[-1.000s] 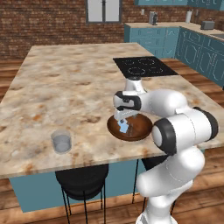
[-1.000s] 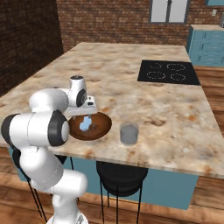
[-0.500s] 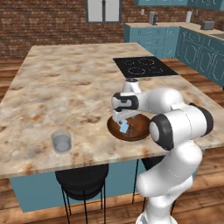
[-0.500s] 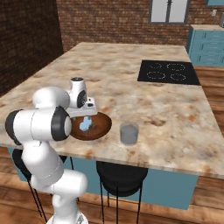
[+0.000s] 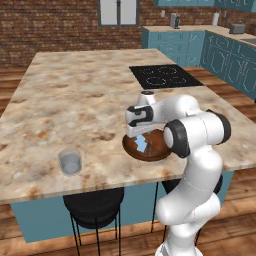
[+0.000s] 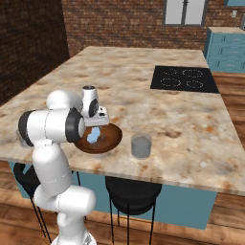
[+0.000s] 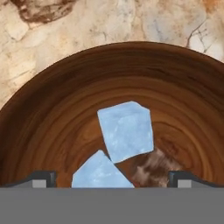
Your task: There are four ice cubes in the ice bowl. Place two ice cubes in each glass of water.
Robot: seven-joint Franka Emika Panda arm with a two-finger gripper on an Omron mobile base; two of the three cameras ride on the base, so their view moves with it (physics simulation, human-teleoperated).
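1. Desk (image 5: 75, 100): a large kitchen island with a mottled beige stone top, teal panels below.

2. Ice bowl (image 5: 159, 150): round, shallow, dark-brown wood. It sits on the desk near the front edge, at about 4 o'clock from the desk's centre in the left base view. In the right base view the ice bowl (image 6: 109, 141) lies at about 9 o'clock from the tumbler, near it but apart.

3. Ice cubes (image 7: 126, 130): pale blue-white or clear, translucent. The hand view shows three in the hollow of the ice bowl (image 7: 52, 113): one whole near the middle, a second at its 7 o'clock, cut off by the lower edge and touching the first at a corner, and a clear third beside them at lower right. From the base views only a pale blue patch is visible inside the bowl; the count cannot be told there.

4. Glass of water (image 5: 70, 161): short, clear, tinted pale blue, upright near the desk's front edge, well apart from the bowl at about its 9 o'clock in the left base view. In the right base view one glass (image 6: 141, 146) stands at the bowl's 3 o'clock.

5. Tool (image 7: 109, 179): pointed straight down, directly above the bowl's interior. Its two dark tips stand far apart at either side of the hand view, spread wide, pinching nothing; the cubes lie between and beyond them.

6. Cooktop (image 5: 162, 76): black, four rings, set into the desk's far right part.

7. Stool (image 5: 95, 205): dark seat, tucked under the front edge.
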